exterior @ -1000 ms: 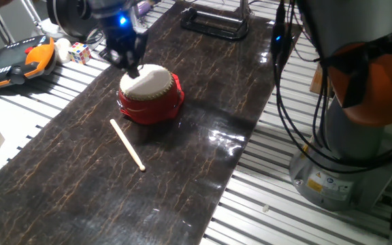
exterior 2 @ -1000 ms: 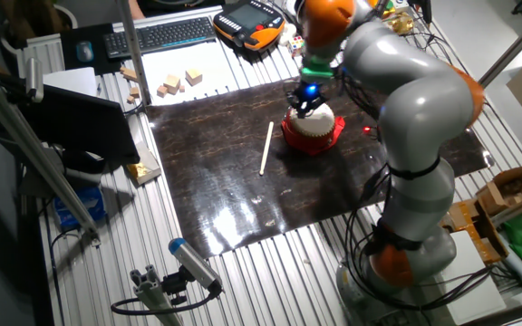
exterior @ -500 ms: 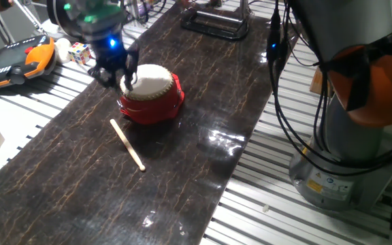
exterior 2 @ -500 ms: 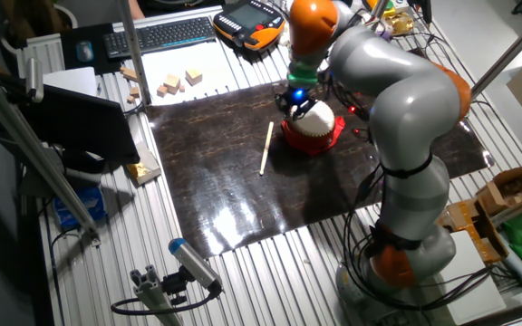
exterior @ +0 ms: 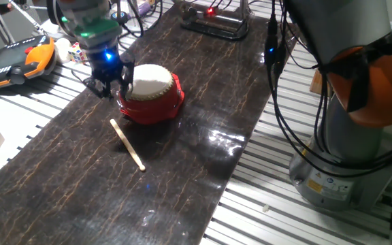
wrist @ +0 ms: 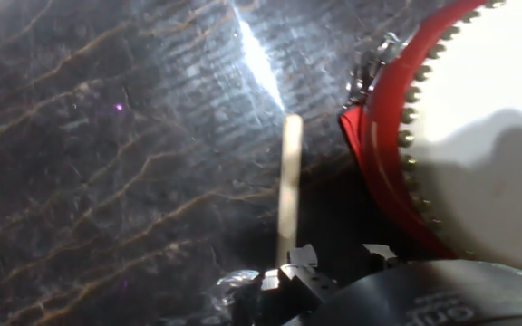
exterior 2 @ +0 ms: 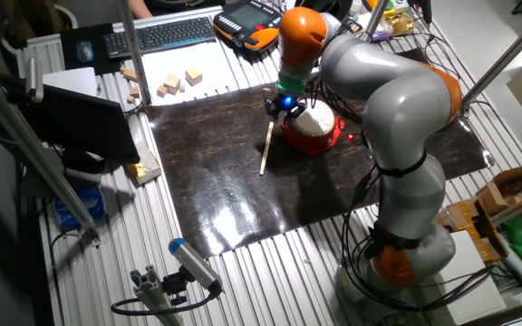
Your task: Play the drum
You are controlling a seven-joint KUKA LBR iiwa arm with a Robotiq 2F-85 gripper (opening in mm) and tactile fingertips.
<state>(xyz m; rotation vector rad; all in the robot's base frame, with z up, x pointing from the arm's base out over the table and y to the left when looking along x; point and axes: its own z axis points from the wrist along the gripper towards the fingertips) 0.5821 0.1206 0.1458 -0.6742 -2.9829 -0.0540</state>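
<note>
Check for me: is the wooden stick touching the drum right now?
Apart. One fixed view shows the stick lying flat with bare dark mat between it and the drum; the other fixed view shows the same gap.

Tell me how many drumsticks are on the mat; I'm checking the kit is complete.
1. The only stick lies flat on the dark mat, beside the drum, on the side where the tool hovers. None is seen elsewhere.

Dark marbled table mat [exterior: 203, 88], red drum [exterior: 150, 94], wooden stick [exterior: 127, 144]
</note>
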